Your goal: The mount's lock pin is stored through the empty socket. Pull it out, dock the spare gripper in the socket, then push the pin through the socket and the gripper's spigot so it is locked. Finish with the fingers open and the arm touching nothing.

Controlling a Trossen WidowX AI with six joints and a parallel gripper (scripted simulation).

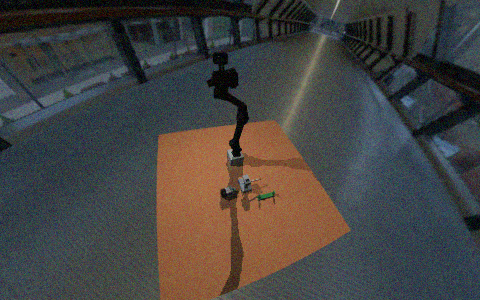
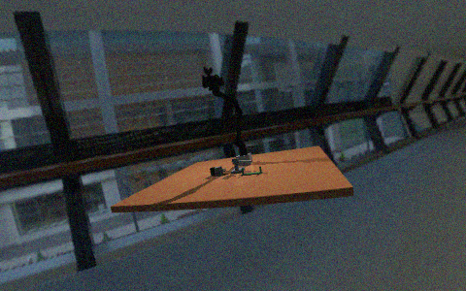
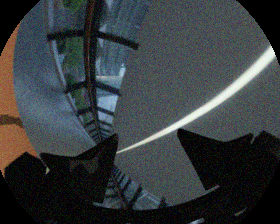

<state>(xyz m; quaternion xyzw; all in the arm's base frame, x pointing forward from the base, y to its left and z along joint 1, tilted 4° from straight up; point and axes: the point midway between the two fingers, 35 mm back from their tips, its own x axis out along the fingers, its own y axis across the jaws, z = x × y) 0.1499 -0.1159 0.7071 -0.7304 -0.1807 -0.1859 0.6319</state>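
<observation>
The pale grey mount (image 1: 244, 184) (image 2: 242, 160) stands on the table in front of the arm's base. A thin light rod (image 1: 255, 180), apparently the lock pin, sticks out of its right side in the top view; how deep it sits is too small to tell. The spare gripper (image 1: 228, 193) (image 2: 216, 171), dark with a lighter part, lies beside the mount, apart from its socket. My gripper (image 3: 148, 134) (image 2: 208, 71) is open and empty, raised high above the table and far from the mount. In the wrist view its two dark fingers stand wide apart.
A low green bar (image 1: 266, 196) (image 2: 252, 173) with small uprights at its ends lies right of the mount. The arm's base (image 1: 235, 158) stands behind the mount on the orange table (image 1: 194, 240) (image 2: 285, 181). Long shadows of the arm cross the table.
</observation>
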